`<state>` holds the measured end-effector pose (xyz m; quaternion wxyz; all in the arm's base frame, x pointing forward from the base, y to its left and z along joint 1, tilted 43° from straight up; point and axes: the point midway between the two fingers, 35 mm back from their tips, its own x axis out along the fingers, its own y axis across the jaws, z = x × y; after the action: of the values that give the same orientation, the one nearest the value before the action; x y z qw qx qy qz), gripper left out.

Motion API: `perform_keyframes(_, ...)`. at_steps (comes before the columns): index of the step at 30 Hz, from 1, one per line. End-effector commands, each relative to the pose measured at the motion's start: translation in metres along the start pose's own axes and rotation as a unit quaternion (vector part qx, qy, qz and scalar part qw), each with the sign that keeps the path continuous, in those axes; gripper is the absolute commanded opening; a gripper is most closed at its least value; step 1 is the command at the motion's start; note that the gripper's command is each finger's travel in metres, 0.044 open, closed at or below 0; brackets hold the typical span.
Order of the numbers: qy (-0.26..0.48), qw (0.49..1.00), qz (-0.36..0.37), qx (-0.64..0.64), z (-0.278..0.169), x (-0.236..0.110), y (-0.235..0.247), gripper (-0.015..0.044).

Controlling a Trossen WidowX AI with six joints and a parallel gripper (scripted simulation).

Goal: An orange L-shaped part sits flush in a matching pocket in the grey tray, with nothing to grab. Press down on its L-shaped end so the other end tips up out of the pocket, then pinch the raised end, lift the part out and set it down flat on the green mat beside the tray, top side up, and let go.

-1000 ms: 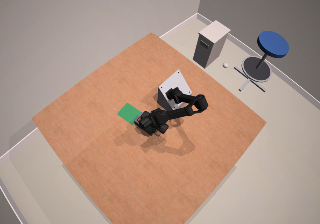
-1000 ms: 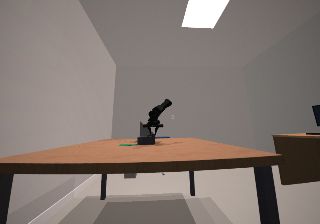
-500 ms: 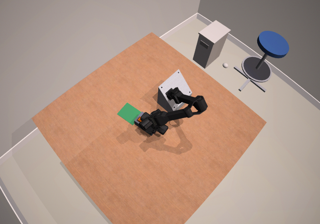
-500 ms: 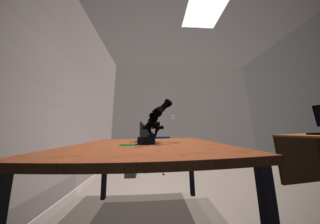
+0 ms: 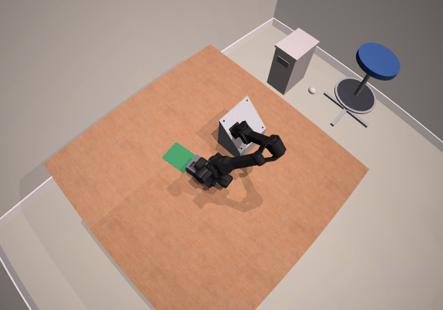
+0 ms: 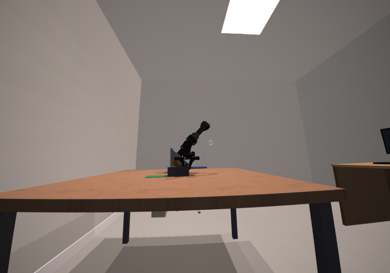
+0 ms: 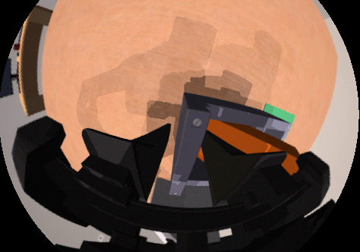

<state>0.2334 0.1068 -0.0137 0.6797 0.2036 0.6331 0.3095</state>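
The orange part (image 5: 195,164) (image 6: 175,163) (image 7: 243,135) is tilted in the grey tray (image 6: 177,171) (image 7: 185,152): its end toward the green mat (image 5: 177,156) (image 6: 155,176) (image 7: 279,113) stands raised above the rim, and its L-shaped end is low in the pocket. My gripper (image 6: 186,167) (image 7: 185,129) is partly open with the tray wall between its fingers. In the wrist view the right finger reaches down over the L-shaped end and hides much of it; the left finger is outside the tray wall. Contact at the fingertip is hidden. The mat lies flat beside the tray.
The arm is mounted on a sloped metal block (image 5: 246,111) behind the tray on the wooden table (image 5: 143,127). A cabinet (image 5: 297,45) and a blue stool (image 5: 377,59) stand on the floor beyond the table edge.
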Motion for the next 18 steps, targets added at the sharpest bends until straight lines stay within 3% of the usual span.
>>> perform_keyframes(1, 0.002, 1.000, 0.000, 0.005, -0.002, 0.003, -0.001, 0.0180)
perform_keyframes(18, 0.001, 1.000, 0.001, 0.004, -0.001, -0.007, 0.008, 0.0180)
